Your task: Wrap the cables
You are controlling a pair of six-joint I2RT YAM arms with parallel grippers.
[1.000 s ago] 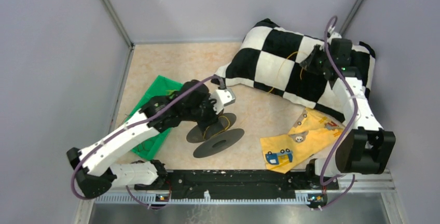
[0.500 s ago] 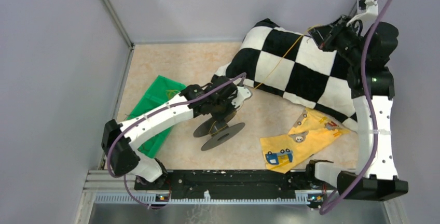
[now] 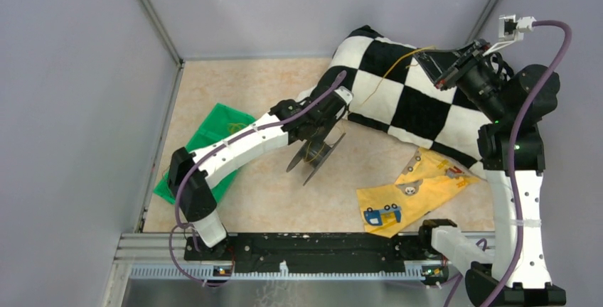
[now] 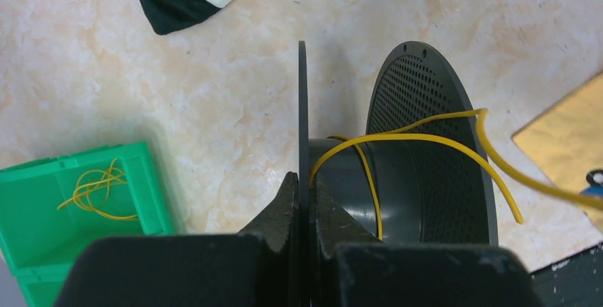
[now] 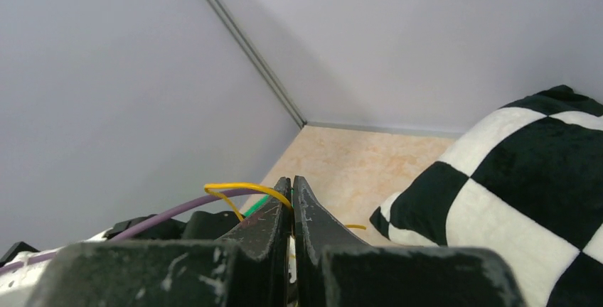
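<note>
A thin yellow cable (image 3: 387, 74) runs from a black spool (image 3: 314, 156) up across the pillow to my right gripper (image 3: 431, 59). My left gripper (image 4: 303, 179) is shut on the spool's thin near flange (image 4: 302, 108) and holds the spool tilted on edge above the table. A few turns of cable (image 4: 398, 138) lie around the spool's core. My right gripper (image 5: 291, 182) is shut on the cable (image 5: 242, 188), raised high over the pillow's far right; a short cable end curls out left of its jaws.
A black-and-white checkered pillow (image 3: 419, 101) fills the back right. A green bin (image 3: 210, 140) holding a small coil of yellow wire (image 4: 96, 190) sits at the left. A yellow printed cloth (image 3: 409, 193) lies at the front right. Grey walls enclose the table.
My left gripper has lowered the spool a little, carried it toward the pillow and tipped it on edge. My right arm has risen and swung back right, drawing the cable along.
</note>
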